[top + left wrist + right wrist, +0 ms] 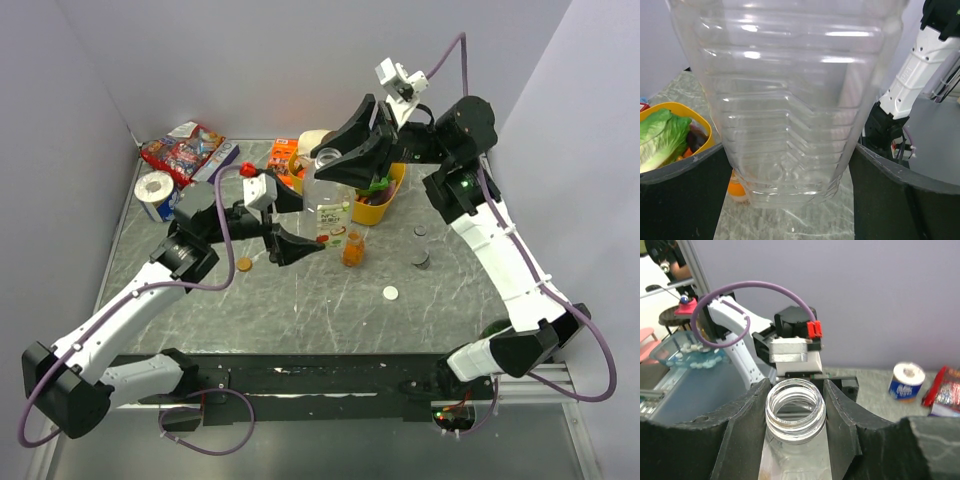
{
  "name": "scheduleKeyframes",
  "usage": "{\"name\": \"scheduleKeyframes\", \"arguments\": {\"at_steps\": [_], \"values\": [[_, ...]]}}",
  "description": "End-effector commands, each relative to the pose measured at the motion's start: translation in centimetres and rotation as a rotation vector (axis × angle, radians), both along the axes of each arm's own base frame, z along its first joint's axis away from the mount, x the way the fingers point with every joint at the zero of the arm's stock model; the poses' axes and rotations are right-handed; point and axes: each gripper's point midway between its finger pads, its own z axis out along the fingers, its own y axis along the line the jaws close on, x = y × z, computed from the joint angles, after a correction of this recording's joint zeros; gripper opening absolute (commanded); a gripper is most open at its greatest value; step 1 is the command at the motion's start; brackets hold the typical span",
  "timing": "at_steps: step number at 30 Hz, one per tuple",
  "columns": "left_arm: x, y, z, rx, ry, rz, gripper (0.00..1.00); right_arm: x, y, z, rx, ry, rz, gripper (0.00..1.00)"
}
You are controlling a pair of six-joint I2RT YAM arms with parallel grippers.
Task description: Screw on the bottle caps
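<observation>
The clear bottle with the green-marked label (331,205) is held upright above the table's middle, its threaded neck (795,410) open with no cap on it. My right gripper (338,158) is shut on that neck from the side, one finger on each side. My left gripper (308,226) is open around the bottle's lower body (790,125). Its base is clear of the table. The small orange drink bottle (352,248) stands just right of it and shows behind it in the left wrist view (735,190). A white cap (390,293) and an orange-gold cap (244,264) lie loose. A dark cap (421,259) lies at the right.
A yellow bowl (392,190) with lettuce (662,137) stands behind the bottles. Snack packets (185,148) and a blue-and-white roll (155,190) sit at the back left. A small grey round thing (421,231) lies beside the dark cap.
</observation>
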Motion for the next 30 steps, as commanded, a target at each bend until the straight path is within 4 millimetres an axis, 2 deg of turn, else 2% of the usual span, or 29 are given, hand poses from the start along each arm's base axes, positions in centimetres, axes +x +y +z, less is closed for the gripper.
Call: {"name": "scheduleKeyframes", "arguments": {"at_steps": [1,6,9,11,12,13,15,16,19,20,23,25,30], "values": [[-0.7,-1.1,1.5,-0.033,0.064,-0.074,0.96,-0.3,-0.8,3.2,0.147,-0.114,-0.032,0.0],[-1.1,-2.8,1.5,-0.027,0.087,-0.138,0.96,-0.5,-0.8,4.2,0.191,-0.143,-0.015,0.0],[-0.8,-3.0,2.3,-0.035,0.088,-0.132,0.96,-0.7,-0.9,5.1,0.195,-0.163,-0.009,0.0],[1.6,-2.4,2.8,-0.036,0.029,0.023,0.96,-1.6,-1.5,5.9,0.189,-0.191,0.001,0.0],[2.0,-1.5,3.0,-0.032,0.018,0.087,0.96,-2.0,-1.7,6.1,0.185,-0.196,0.003,0.0],[3.0,-1.0,2.2,-0.024,0.014,0.158,0.96,-2.5,-1.8,5.9,0.167,-0.195,0.015,0.0],[2.3,-0.4,2.2,-0.018,-0.048,0.137,0.96,-3.7,-2.1,6.2,0.165,-0.205,0.029,0.0],[1.2,-0.6,2.0,-0.016,-0.055,0.075,0.96,-3.8,-2.0,6.2,0.163,-0.192,0.027,0.0],[-0.8,-2.0,2.5,-0.052,-0.046,-0.065,0.96,-4.6,-1.5,6.5,0.178,-0.218,0.053,0.0],[-1.3,-2.5,2.7,-0.056,-0.034,-0.103,0.96,-4.3,-1.2,6.4,0.178,-0.206,0.058,0.0],[-0.8,-4.4,2.4,-0.061,-0.03,-0.127,0.96,-4.6,-0.4,6.6,0.185,-0.207,0.093,0.0],[-0.7,-4.9,3.1,-0.079,-0.058,-0.136,0.96,-5.2,0.0,6.8,0.189,-0.216,0.121,0.0],[1.2,-5.5,3.4,-0.114,-0.036,-0.063,0.96,-5.6,0.0,6.9,0.197,-0.224,0.123,0.0]]}}
